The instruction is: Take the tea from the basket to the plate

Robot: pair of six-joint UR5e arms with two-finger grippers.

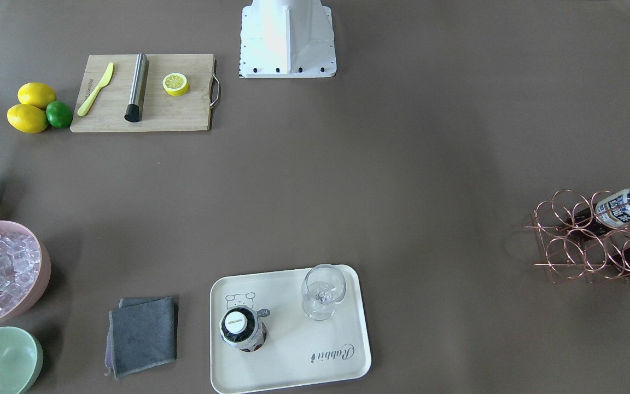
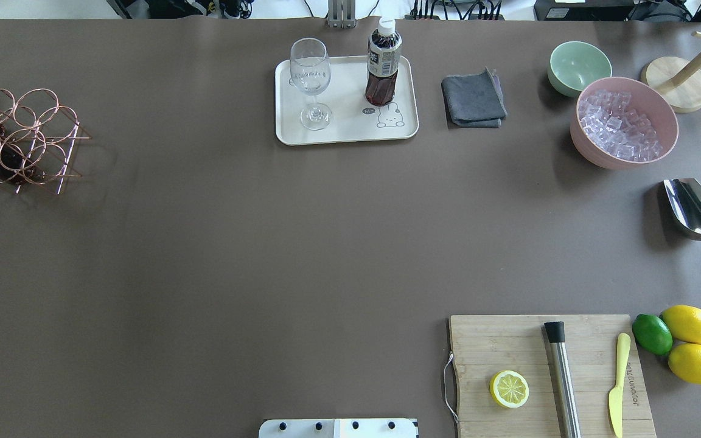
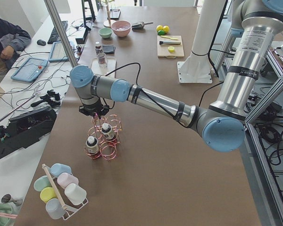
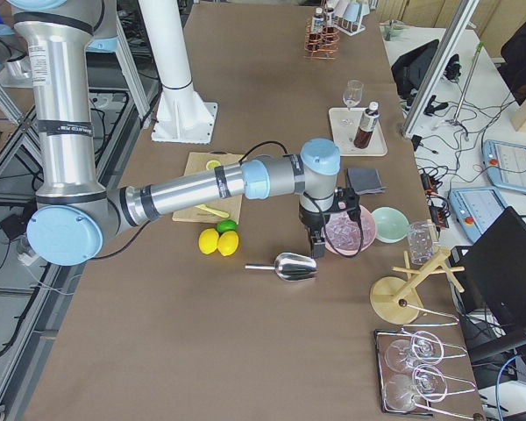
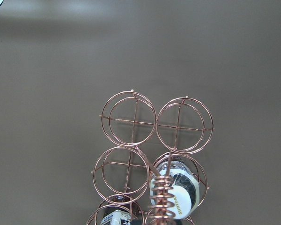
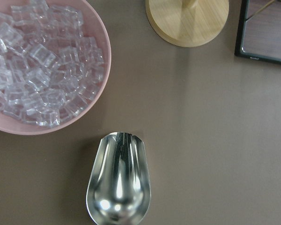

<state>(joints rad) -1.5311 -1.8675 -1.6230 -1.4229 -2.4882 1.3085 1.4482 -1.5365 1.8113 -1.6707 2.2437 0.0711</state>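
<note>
Front view: one tea (image 1: 243,328) upright on plate (image 1: 304,355) at 6 o'clock, basket (image 1: 583,241) at 3 o'clock holding two more; left side view: left gripper (image 3: 96,116) over basket, opening can't tell; right side view: right gripper (image 4: 315,244) above scoop (image 4: 285,266), can't tell either.

Lighting bright, even, diffuse; shadows soft. Glare noted on the steel scoop (image 6: 118,180) below the right gripper (image 4: 316,246). Focus sharp throughout.

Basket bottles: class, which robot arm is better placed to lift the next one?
Left. The left gripper holds the basket by its handle; the right gripper is far off, over the scoop.
</note>
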